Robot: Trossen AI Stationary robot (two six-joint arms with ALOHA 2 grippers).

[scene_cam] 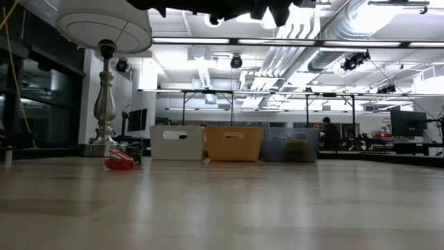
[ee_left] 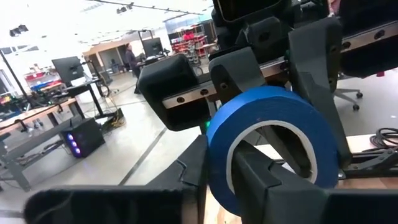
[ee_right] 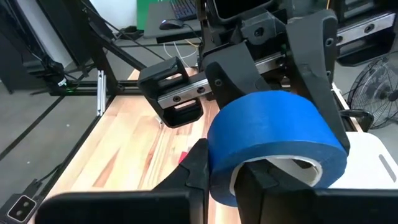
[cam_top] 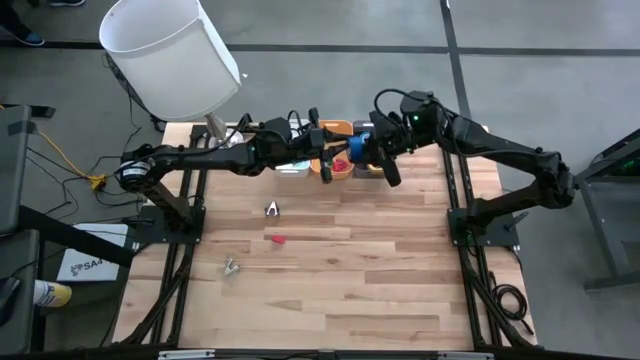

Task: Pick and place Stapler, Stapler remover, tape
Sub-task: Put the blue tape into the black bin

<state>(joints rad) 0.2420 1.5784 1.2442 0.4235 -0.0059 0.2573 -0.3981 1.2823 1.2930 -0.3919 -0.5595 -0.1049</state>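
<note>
A blue roll of tape hangs high above the bins at the table's far edge, between my two grippers. My left gripper reaches it from the left and my right gripper from the right; both are shut on it. A small red stapler lies on the wood at mid-table. A metal stapler remover lies just beyond it, and a second small metal thing lies nearer the left. My left gripper holds the tape's ring wall with one finger inside the open centre and the other outside. It comes level from the table's left. The roll stands on edge, lifted clear. My right gripper holds the ring wall on the opposite side, one finger inside the centre and one outside. It comes from the table's right, slanting slightly down. The roll is clear of the bins below.
Below the grippers stand a white bin, an orange bin with something red in it, and a grey bin. A lamp with a white shade stands at the far left corner. Bare wood lies toward the near edge.
</note>
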